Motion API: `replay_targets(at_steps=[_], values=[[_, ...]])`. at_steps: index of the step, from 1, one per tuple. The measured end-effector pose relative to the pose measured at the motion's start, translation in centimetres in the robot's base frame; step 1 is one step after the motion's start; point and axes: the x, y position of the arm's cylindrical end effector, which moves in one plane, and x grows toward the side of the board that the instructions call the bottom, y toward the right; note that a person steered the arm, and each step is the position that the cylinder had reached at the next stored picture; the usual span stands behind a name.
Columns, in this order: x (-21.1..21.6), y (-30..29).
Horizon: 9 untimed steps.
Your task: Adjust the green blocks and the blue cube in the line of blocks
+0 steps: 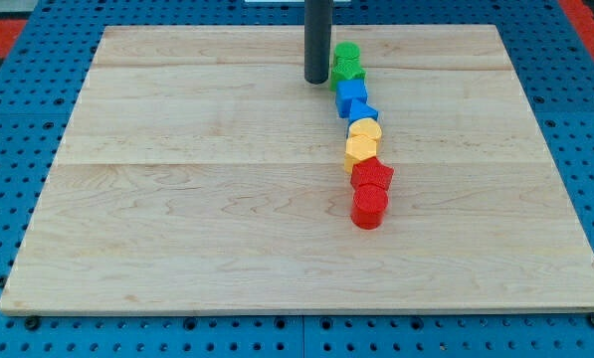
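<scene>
A line of blocks runs down the board right of centre. From the top: a green block (346, 54), a second green block (347, 73) partly behind the rod, a blue cube (351, 92), a smaller blue block (365, 110), two yellow blocks (364, 130) (358, 153), a red star-shaped block (373, 175) and a red cylinder (369, 208). My tip (317, 80) rests on the board just left of the lower green block, touching or nearly touching it, and up-left of the blue cube.
The wooden board (197, 199) lies on a blue pegboard table (8, 199). The rod comes down from the view's top.
</scene>
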Motion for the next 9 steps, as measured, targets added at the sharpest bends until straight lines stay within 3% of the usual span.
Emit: replay_targets(at_steps=[3, 5, 9], values=[[-0.2, -1.7], [0.6, 1.8], [-3.3, 1.8]])
